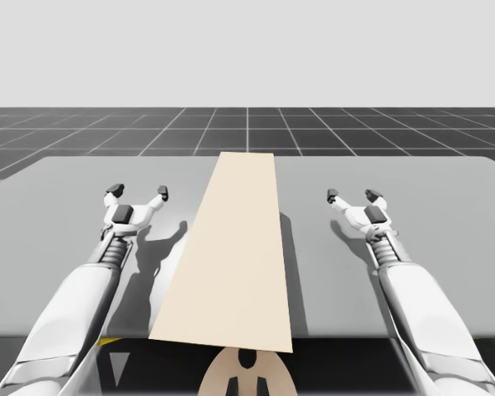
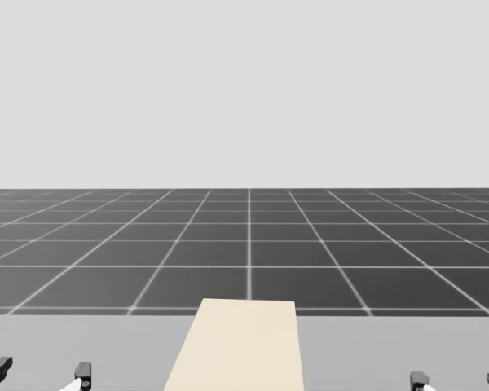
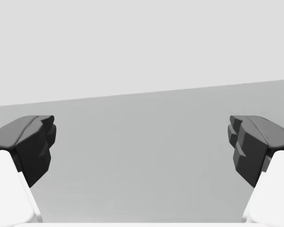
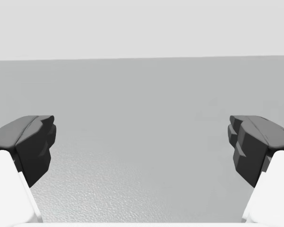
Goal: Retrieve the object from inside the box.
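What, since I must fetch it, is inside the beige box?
The beige box shows its flat top, on the table between my left gripper and right gripper, both open. Its contents are covered.

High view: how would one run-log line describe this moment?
left gripper open | right gripper open | beige box between them, untouched

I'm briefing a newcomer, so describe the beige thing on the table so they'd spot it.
Start at the grey table. Down its middle, between my left gripper and my right gripper, runs a long beige panel. It is the only warm-coloured thing there, flat and plain among grey and white.
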